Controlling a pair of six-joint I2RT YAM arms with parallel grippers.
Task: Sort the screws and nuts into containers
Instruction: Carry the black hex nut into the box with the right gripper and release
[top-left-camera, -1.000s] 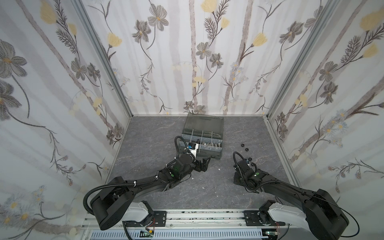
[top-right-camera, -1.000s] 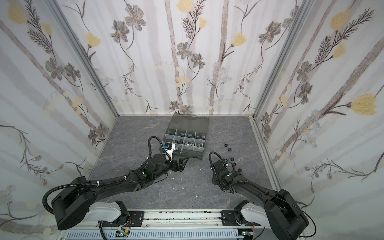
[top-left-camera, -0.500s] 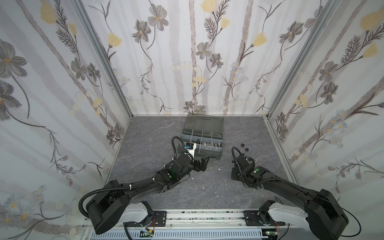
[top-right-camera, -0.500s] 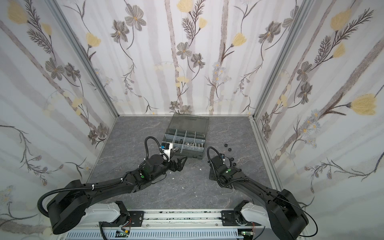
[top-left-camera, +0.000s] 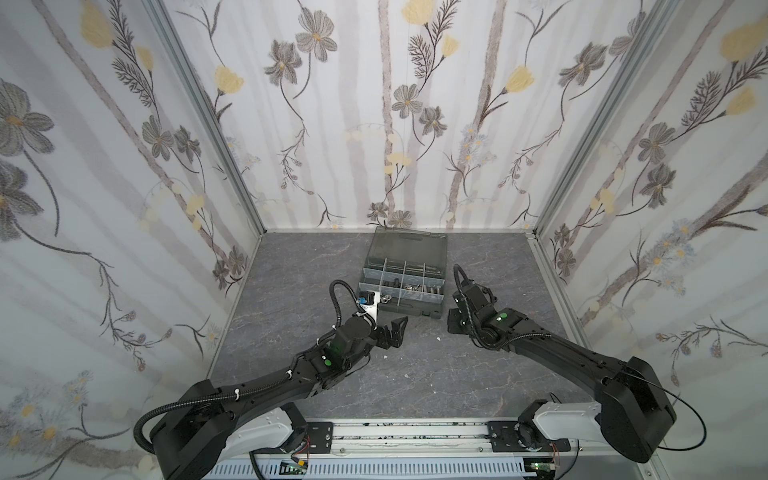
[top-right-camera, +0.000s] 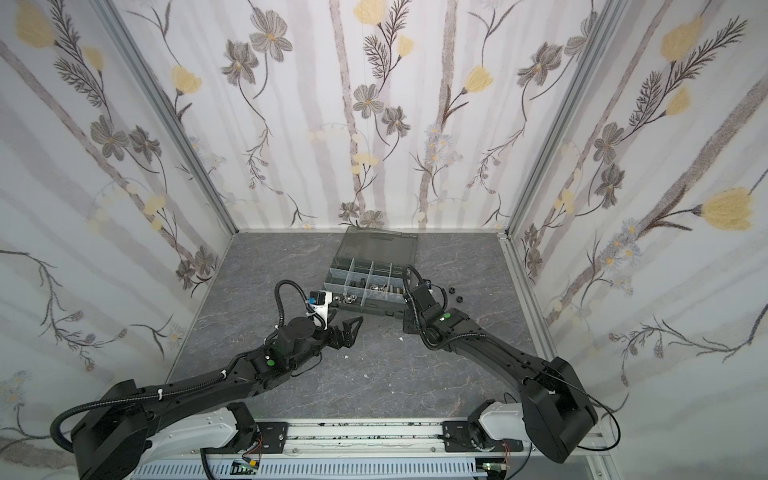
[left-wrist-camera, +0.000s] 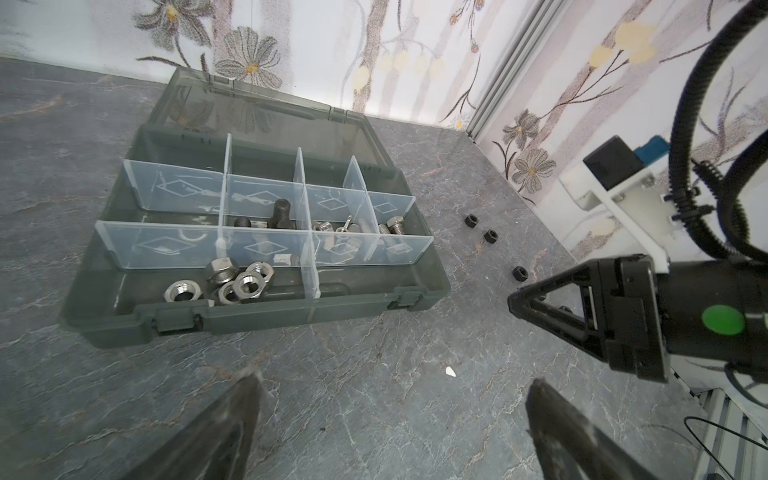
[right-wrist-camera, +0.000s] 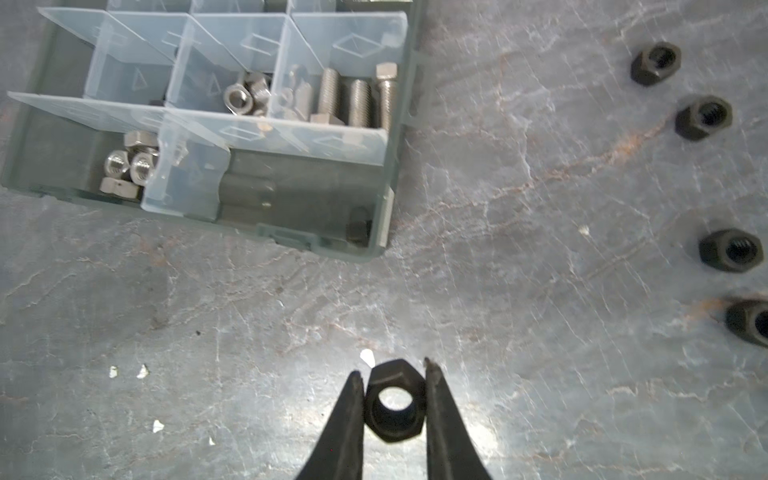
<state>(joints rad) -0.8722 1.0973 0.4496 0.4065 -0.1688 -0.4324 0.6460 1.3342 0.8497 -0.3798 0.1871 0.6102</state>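
The right gripper (right-wrist-camera: 392, 374) clenches a black nut (right-wrist-camera: 392, 405); the case (top-left-camera: 409, 308) lies just beyond, leftward (left gripper (left-wrist-camera: 395, 378) spread, empty).

Left arm (top-left-camera: 270, 384) shows jaws wide apart, right arm (top-left-camera: 561, 353) jaws pinched narrow.

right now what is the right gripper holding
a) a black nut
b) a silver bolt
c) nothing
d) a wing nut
A: in the right wrist view the right gripper has its two fingers closed on either side of a black nut, held clear of the case.
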